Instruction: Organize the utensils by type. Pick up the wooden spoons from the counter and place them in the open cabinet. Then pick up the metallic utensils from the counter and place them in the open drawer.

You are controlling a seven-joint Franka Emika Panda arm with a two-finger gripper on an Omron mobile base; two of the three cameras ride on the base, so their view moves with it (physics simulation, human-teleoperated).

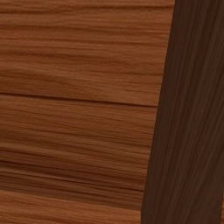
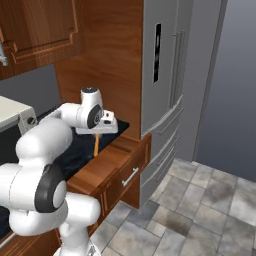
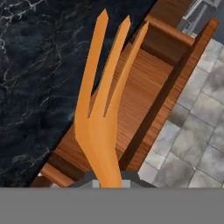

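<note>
My gripper [image 2: 98, 134] is shut on the handle of an orange three-tined fork [image 3: 103, 105]. The fork [image 2: 96, 146] hangs tines down from the hand at the counter's front edge. In the hand view its tines point across the wooden floor of the open drawer [image 3: 142, 83], next to the black marble counter [image 3: 35, 65]. From the right base view the drawer [image 2: 122, 167] stands pulled out below the counter [image 2: 75, 152], with its metal handle facing the room.
A tall grey fridge [image 2: 165, 75] stands right of the counter. Wooden upper cabinets [image 2: 45, 30] hang at the top left and a pale appliance [image 2: 10, 117] sits on the counter. Grey floor tiles [image 2: 200, 210] spread to the right. Close wooden panels [image 1: 78, 109] face the left base view.
</note>
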